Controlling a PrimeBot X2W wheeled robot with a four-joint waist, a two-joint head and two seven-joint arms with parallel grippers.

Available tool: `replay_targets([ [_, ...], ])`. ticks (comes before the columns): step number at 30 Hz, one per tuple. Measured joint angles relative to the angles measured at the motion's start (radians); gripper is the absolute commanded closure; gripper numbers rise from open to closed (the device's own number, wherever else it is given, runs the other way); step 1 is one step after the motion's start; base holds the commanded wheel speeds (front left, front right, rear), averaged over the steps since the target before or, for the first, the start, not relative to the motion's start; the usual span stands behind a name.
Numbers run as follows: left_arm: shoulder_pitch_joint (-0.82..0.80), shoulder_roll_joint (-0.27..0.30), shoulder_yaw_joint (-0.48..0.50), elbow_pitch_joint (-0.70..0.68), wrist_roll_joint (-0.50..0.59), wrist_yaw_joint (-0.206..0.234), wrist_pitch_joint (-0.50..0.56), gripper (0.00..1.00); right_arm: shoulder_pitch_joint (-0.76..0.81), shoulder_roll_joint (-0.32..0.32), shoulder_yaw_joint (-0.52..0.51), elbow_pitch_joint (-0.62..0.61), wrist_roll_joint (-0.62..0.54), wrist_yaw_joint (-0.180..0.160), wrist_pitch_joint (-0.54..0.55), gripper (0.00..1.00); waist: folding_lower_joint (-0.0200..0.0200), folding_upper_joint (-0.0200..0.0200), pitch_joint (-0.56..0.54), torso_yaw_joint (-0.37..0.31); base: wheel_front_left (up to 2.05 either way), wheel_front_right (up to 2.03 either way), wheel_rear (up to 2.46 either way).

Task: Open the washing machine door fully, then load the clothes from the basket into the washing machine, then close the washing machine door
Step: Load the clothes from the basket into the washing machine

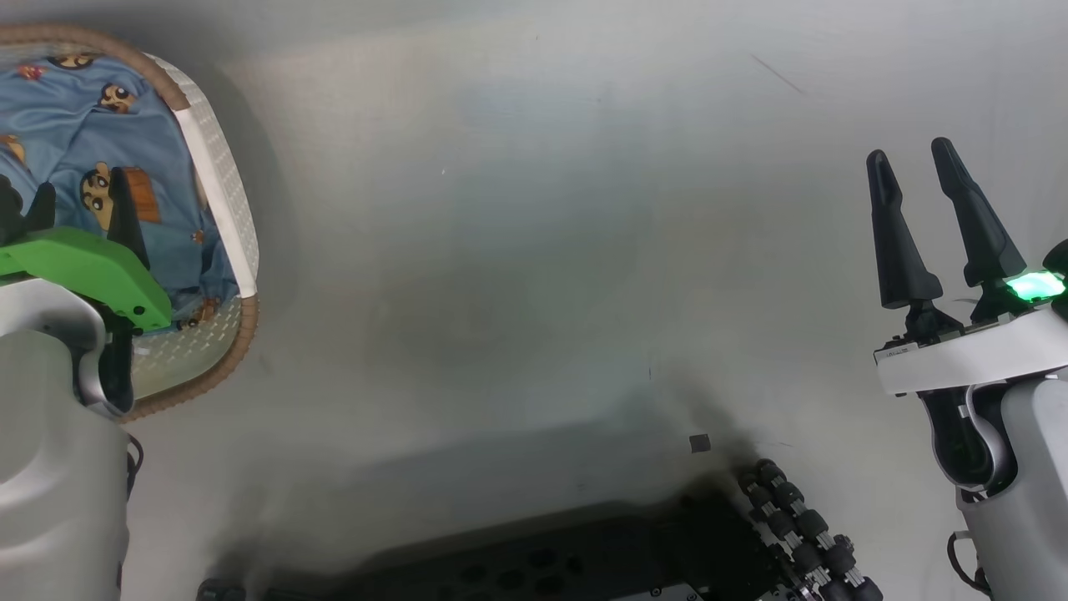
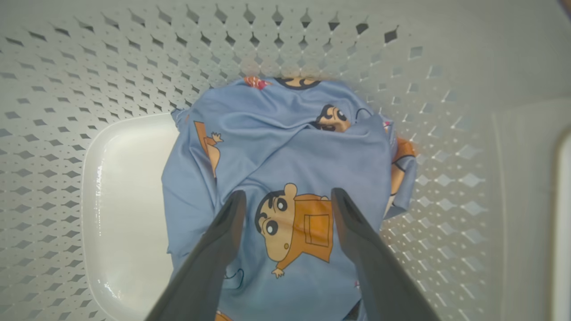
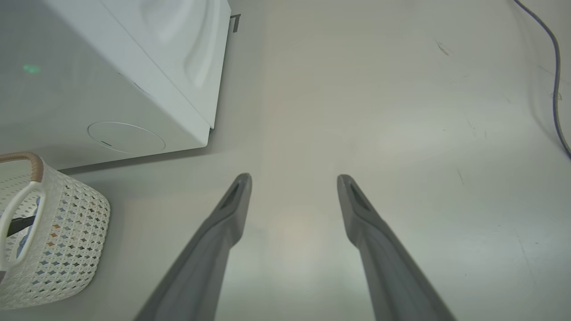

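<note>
**Loading step — reaching for the clothes**

Inside the basket, the left gripper hangs with jaws spread just over the clothes heaped on the basket's bottom. The next move, I judge, is to lower and pinch the fabric. Well apart from the basket, the right gripper has its jaws spread and empty — the washing machine stands just beyond the basket.

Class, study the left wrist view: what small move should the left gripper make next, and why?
Probably lower the left gripper a little and close it on the clothes. Its jaws stand open directly over the blue fabric lying in the basket, and nothing is held between them yet.
</note>
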Motion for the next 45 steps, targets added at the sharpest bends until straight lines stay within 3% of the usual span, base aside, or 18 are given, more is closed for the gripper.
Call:
replay_targets([
  [21,-0.119,0.009,-0.002,0.091,-0.001,0.006,0.127,0.00,-0.009,-0.003,0.002,-0.003,0.006,0.000,0.000,0.00,-0.0001,0.0000,0.084,-0.018,0.00,0.00,0.00],
  [30,-0.157,0.013,-0.003,0.130,0.002,0.031,0.169,0.00,0.000,-0.005,-0.004,-0.002,0.006,0.000,0.000,0.00,-0.0001,0.0000,0.087,-0.021,0.00,0.00,0.00],
  [31,-0.158,0.013,-0.003,0.134,0.002,0.031,0.169,0.16,0.002,-0.005,-0.005,-0.002,0.006,0.000,0.000,0.00,-0.0001,0.0000,0.087,-0.021,0.00,0.00,0.00],
  [32,-0.158,0.012,-0.003,0.137,0.002,0.033,0.169,0.63,0.004,-0.005,-0.005,-0.001,0.006,0.000,0.000,0.00,-0.0001,0.0000,0.087,-0.021,0.00,0.00,0.00],
  [33,-0.158,0.011,-0.003,0.138,0.002,0.036,0.168,1.00,0.004,-0.005,-0.006,-0.001,0.006,0.000,0.000,0.00,-0.0001,0.0000,0.087,-0.021,0.00,0.00,0.00],
  [45,-0.151,-0.015,0.007,0.145,0.001,0.041,0.031,1.00,-0.017,-0.004,-0.039,-0.003,0.007,0.000,0.000,0.00,-0.0001,0.0000,0.061,-0.022,0.00,0.00,0.00],
])
